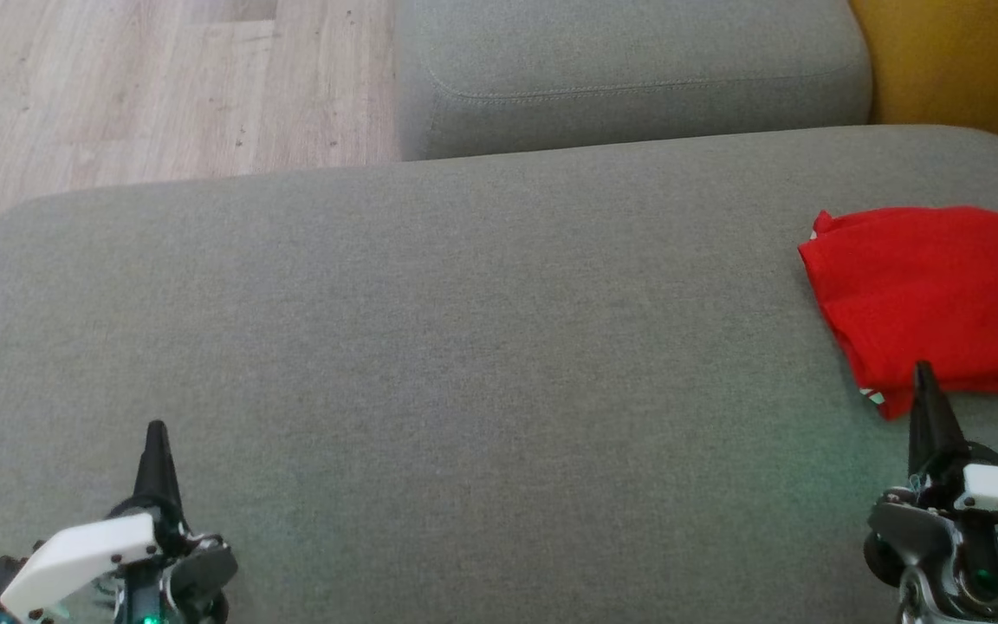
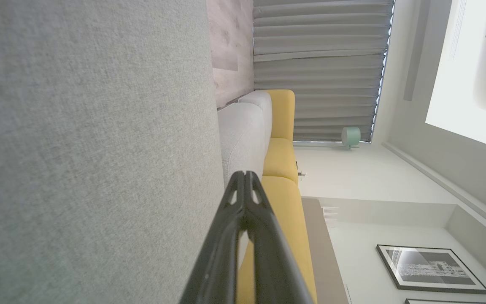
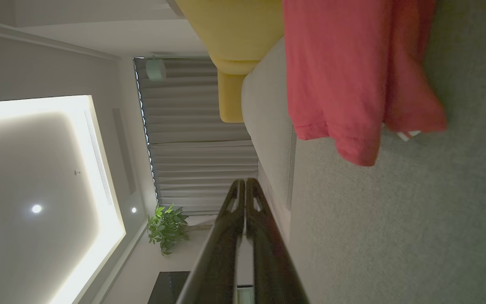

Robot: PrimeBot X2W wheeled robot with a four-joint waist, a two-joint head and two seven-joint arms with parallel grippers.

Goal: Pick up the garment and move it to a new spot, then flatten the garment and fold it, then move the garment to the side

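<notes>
**Grey cushion with red garment, both grippers at rest.** We see a broad grey fabric cushion (image 1: pixel 464 347) spanning the head view, its weave fine and its far corners rounded; behind it sits a second grey cushion (image 1: pixel 629 78) with a stitched seam, abutting the first along its far edge; pale wooden floor (image 1: pixel 118 95) shows at the upper left, and yellow upholstery (image 1: pixel 958 61) at the upper right. In the wrist views, which are turned on their side, we note a pleated grey curtain (image 2: pixel 319 71), a framed picture (image 2: pixel 430 268), a green potted plant (image 3: pixel 167 228) and a lit ceiling panel (image 3: pixel 36 169).

The red garment (image 1: pixel 932 286) lies on the large cushion at its right end, a roughly rectangular, layered heap cut off by the right edge of the head view; a small white patch (image 1: pixel 870 396) shows at its near left corner. The right gripper (image 1: pixel 923 368) stands at the lower right, its two dark fingers pressed together into one point and gripping nothing; in the head view that point overlaps the garment's near edge, and we cannot tell whether it touches; in the right wrist view the garment lies ahead of the fingertips and off to one side, clear of them. The left gripper (image 1: pixel 155 426) stands at the lower left, likewise closed and empty, over the cushion and well apart from the garment.
</notes>
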